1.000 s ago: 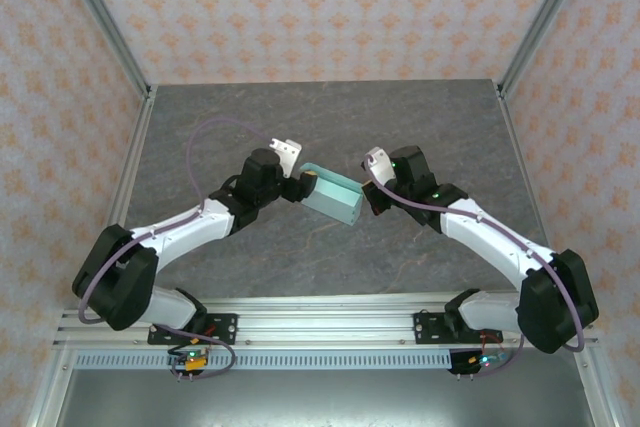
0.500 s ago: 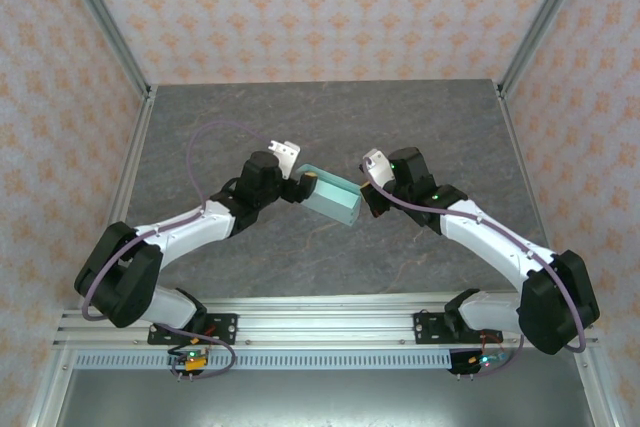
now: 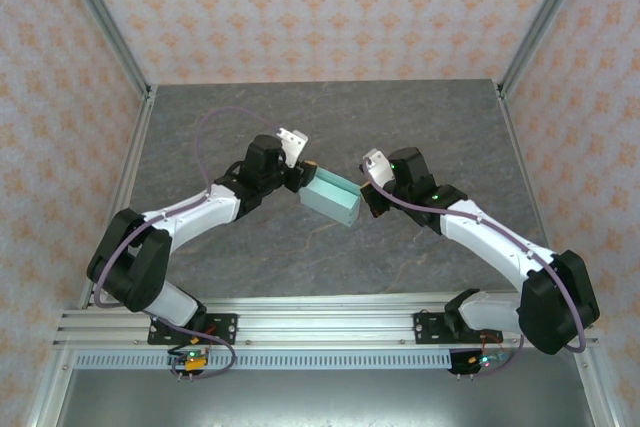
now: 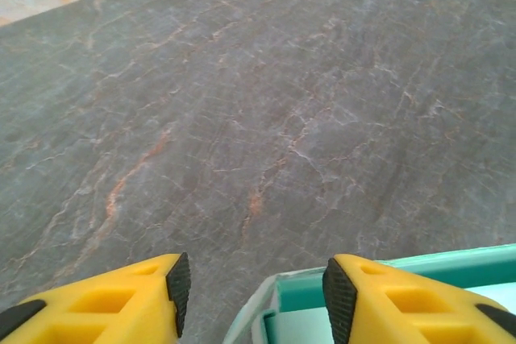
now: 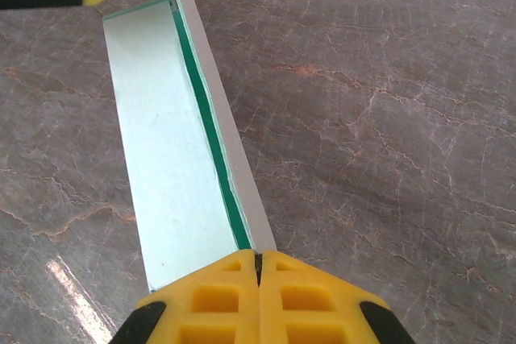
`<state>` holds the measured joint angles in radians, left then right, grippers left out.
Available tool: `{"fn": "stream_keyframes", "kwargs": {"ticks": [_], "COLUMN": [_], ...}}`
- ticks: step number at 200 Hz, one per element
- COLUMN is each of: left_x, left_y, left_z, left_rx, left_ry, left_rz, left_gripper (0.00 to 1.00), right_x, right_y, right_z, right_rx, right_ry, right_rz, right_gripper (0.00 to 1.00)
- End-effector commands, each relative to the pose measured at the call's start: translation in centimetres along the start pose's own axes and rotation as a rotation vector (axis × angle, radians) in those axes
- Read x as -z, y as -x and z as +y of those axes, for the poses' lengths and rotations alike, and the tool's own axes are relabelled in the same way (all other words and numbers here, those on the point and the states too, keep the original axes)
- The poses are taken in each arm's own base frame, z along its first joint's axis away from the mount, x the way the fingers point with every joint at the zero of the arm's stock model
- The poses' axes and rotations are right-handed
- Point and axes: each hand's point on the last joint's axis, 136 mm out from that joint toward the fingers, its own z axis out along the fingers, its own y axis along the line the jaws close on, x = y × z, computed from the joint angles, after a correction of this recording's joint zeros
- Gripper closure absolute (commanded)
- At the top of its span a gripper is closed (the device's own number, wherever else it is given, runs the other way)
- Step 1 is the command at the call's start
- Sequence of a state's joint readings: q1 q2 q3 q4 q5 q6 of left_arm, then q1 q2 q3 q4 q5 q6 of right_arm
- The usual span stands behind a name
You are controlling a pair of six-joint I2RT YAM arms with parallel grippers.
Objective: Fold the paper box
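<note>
Paper box [image 3: 331, 196]: pale mint-blue card outside. In the right wrist view a darker teal-green line runs along its inner fold.
Table [image 3: 330, 117]: dark grey, marbled, with thin pale and rust-orange veins.
Walls [image 3: 320, 7]: off-white with a repeating orange floral motif.
Left arm [image 3: 190, 212] and right arm [image 3: 490, 237]: white links, black joints.
Cable [image 3: 199, 137] on the left arm: purple.
Left gripper [image 4: 256, 292] and right gripper [image 5: 259, 259]: yellow fingers; the left one has black pads.
Rail [image 3: 320, 312]: bare silver metal.
</note>
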<state>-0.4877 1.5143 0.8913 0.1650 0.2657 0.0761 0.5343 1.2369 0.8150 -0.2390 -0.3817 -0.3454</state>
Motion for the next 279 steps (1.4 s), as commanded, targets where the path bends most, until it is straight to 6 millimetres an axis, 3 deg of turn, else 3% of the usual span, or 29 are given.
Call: {"fn": "stream_keyframes", "kwargs": {"ticks": [1, 31, 42, 71, 122, 156, 185, 225, 248, 259, 279], "left_x": [0.4, 1.4, 2.0, 2.8, 2.1, 1.3, 0.6, -0.1, -0.4, -0.3, 0.1], "left_y": [0.1, 0.5, 0.7, -0.3, -1.4, -0.8, -0.8, -0.7, -0.6, -0.6, -0.6], "left_z": [-0.4, 0.4, 0.7, 0.5, 0.3, 0.1, 0.0, -0.3, -0.6, -0.9, -1.0], "left_rx": [-0.015, 0.012, 0.031, -0.021, -0.085, -0.117, -0.126, -0.146, -0.153, -0.152, -0.146], "left_ry": [-0.049, -0.076, -0.112, -0.15, -0.196, -0.22, -0.237, -0.269, -0.307, -0.325, -0.327], "left_rz": [0.017, -0.045, -0.077, -0.119, -0.091, -0.096, -0.089, -0.069, -0.061, -0.064, -0.07], "left_gripper": [0.37, 0.11, 0.07, 0.07, 0.3, 0.42, 0.44, 0.56, 0.78, 0.84, 0.85], "right_x": [0.1, 0.1, 0.2, 0.1, 0.1, 0.1, 0.1, 0.2, 0.2, 0.2, 0.2], "right_y": [-0.1, 0.0, -0.1, -0.2, -0.2, -0.2, -0.2, -0.1, 0.0, -0.1, -0.1], "right_z": [0.4, 0.4, 0.5, 0.5, 0.6, 0.7, 0.7, 0.7, 0.7, 0.7, 0.7], "right_rx": [0.015, 0.016, 0.017, 0.018, 0.016, 0.015, 0.015, 0.015, 0.015, 0.015, 0.014], "right_ry": [0.013, 0.014, 0.015, 0.017, 0.024, 0.028, 0.029, 0.031, 0.033, 0.032, 0.028], "right_rz": [-0.001, -0.001, 0.0, 0.002, 0.007, 0.01, 0.011, 0.009, 0.008, 0.009, 0.009], "right_gripper": [0.95, 0.95, 0.96, 0.96, 0.96, 0.96, 0.96, 0.96, 0.96, 0.96, 0.96]}}
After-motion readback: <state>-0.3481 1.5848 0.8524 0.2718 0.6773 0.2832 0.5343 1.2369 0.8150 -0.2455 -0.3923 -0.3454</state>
